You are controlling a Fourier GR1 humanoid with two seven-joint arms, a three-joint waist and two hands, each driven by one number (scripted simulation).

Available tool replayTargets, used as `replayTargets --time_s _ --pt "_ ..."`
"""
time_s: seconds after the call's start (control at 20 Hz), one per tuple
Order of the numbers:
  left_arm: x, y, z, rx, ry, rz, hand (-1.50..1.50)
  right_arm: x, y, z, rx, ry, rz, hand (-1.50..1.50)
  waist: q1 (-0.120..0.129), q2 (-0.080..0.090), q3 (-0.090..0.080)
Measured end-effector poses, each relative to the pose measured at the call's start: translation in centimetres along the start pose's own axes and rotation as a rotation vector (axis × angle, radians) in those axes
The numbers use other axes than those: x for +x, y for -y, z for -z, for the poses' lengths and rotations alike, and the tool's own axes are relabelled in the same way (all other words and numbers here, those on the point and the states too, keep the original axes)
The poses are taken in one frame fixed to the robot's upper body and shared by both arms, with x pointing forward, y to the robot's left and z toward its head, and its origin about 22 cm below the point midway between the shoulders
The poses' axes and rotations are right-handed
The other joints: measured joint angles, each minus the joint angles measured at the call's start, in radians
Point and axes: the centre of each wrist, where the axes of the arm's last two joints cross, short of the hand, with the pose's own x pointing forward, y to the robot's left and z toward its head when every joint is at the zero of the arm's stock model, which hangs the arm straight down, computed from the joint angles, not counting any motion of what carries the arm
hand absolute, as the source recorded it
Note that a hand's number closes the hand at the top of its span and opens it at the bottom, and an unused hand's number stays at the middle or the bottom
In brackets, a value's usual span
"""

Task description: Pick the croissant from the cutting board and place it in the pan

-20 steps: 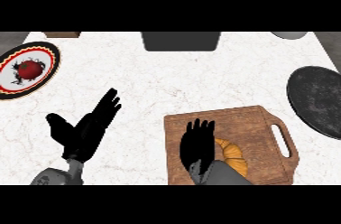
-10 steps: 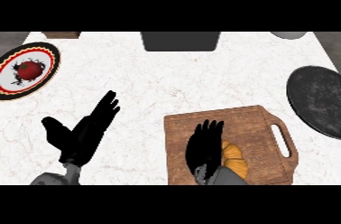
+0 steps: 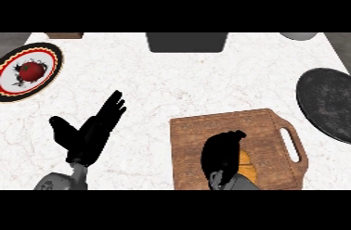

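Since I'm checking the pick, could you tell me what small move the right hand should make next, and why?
Probably lift straight up: the right hand has its fingers curled over the croissant, which still lies on the cutting board; the pan waits off to the right.

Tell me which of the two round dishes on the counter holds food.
The plate at far left, white with a dark patterned rim, holds a red tomato. The dark pan at the right edge holds nothing.

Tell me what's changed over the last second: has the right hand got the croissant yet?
The right hand has curled its fingers down over the croissant on the cutting board; it looks like a grasp, not yet lifted. The left hand drifted slightly, still open. Pan and plate unchanged.
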Motion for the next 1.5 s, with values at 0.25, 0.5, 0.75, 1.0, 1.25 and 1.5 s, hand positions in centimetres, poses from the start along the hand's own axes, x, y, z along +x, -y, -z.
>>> replayTargets --time_s 0.25,0.5,0.75,1.0,1.25,1.5 --pt "0.2 -0.1 0.1 -0.005 0.003 0.001 0.00 -0.6 -1.0 0.4 -0.037 -0.022 -0.103 1.50 0.005 0.002 0.001" --pt "-0.2 0.1 -0.1 -0.005 0.004 0.001 0.00 -1.3 -1.6 0.7 -0.063 -0.046 -0.094 1.50 0.003 0.005 0.002" --pt "-0.2 -0.2 -0.2 0.016 0.008 -0.004 0.00 -3.8 0.3 1.4 -0.050 -0.054 0.317 1.50 -0.014 0.009 0.006" --pt "0.0 0.0 -0.3 0.011 0.007 0.003 0.00 -6.2 0.9 2.0 -0.154 -0.117 0.613 1.50 -0.009 0.007 0.005" --pt "0.0 0.2 -0.4 0.007 0.002 0.005 0.00 -7.7 2.6 0.4 -0.439 -0.233 0.760 1.50 -0.004 0.004 0.003" --pt "0.4 -0.1 -0.1 0.006 0.001 0.002 0.00 -9.2 3.5 -1.6 -0.668 -0.289 0.955 1.50 -0.005 0.004 0.003"
